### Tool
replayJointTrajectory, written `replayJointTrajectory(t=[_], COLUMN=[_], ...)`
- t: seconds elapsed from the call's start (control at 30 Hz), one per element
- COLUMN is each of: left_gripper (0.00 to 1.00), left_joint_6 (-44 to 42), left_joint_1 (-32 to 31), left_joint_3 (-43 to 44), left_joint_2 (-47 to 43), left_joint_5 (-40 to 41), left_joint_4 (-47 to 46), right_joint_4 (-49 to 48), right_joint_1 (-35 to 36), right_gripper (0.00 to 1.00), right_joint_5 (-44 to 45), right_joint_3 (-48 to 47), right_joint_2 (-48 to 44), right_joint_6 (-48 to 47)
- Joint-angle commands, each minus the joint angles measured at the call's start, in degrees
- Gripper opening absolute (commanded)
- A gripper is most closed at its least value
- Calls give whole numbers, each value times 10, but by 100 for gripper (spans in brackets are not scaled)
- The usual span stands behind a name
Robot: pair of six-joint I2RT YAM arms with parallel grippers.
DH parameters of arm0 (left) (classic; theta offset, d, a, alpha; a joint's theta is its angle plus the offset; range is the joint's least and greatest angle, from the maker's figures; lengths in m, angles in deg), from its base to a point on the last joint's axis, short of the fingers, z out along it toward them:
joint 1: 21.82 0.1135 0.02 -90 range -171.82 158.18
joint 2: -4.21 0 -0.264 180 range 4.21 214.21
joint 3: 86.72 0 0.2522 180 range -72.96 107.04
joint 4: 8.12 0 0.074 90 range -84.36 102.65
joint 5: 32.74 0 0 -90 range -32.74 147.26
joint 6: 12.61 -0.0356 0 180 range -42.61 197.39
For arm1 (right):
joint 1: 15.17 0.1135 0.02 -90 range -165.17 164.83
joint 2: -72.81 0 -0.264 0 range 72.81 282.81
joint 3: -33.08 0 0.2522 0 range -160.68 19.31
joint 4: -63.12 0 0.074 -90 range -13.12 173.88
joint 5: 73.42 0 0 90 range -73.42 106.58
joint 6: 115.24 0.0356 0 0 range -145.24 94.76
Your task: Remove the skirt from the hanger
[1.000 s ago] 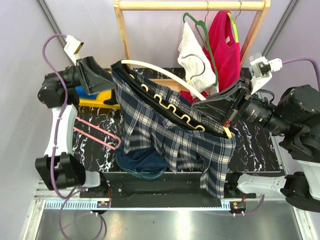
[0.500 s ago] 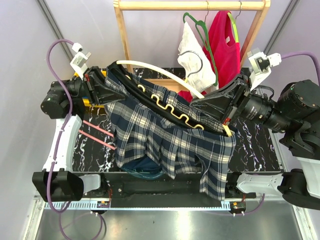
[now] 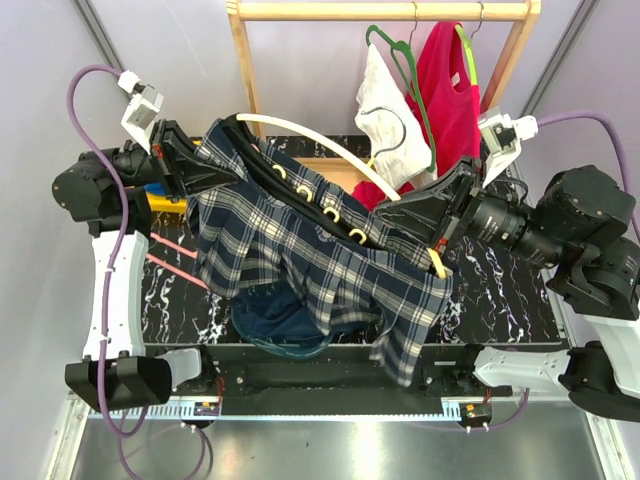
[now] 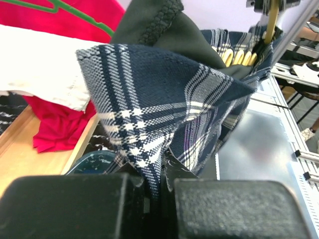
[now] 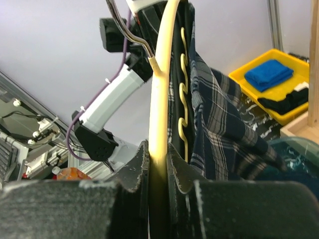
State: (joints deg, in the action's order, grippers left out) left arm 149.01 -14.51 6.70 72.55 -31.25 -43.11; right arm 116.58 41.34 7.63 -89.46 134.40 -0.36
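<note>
Left gripper (image 4: 162, 185): jaws pinched fully together on a fold at the skirt's (image 4: 149, 99) edge, with cloth fanning out from the jaws toward 12 o'clock in its wrist view. Right gripper (image 5: 158, 164): clamped nearly closed on the cream hanger (image 5: 160, 84) bar.

Top view: the left grip sits at the skirt's 10 o'clock corner, the right one on the hanger at its 2 o'clock. The skirt is strung between them above the table (image 3: 500, 290). Its waist is on the hanger's yellow wavy rail and the loose hem sags to 6 o'clock.

Handling, my read: light, soft woven plaid with zero stiffness. It's not fragile, but it'll likely snag on those waves. Best hold is the stitched edge, pulling along the rail rather than across it.
</note>
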Motion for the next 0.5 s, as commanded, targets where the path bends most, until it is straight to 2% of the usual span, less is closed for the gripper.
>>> replayJointTrajectory(t=[0.0, 0.17, 0.33, 0.43, 0.47], left_gripper=[2, 5, 9, 19, 27], left_joint_6=[13, 17, 55, 67, 71], left_joint_1=[26, 25, 21, 12, 10], left_joint_3=[20, 35, 38, 37, 37], left_joint_2=[9, 21, 29, 29, 29], left_joint_5=[-80, -63, -54, -48, -47], left_joint_4=[-62, -64, -108, -123, -126], right_joint_4=[83, 107, 109, 121, 128], right_joint_1=[2, 1, 2, 3, 2], right_gripper=[0, 0, 0, 0, 0], right_joint_5=[10, -40, -103, -116, -115], right_joint_3=[4, 43, 86, 94, 91], right_joint_2=[-39, -45, -35, -31, -26], right_joint_6=[22, 60, 82, 81, 71])
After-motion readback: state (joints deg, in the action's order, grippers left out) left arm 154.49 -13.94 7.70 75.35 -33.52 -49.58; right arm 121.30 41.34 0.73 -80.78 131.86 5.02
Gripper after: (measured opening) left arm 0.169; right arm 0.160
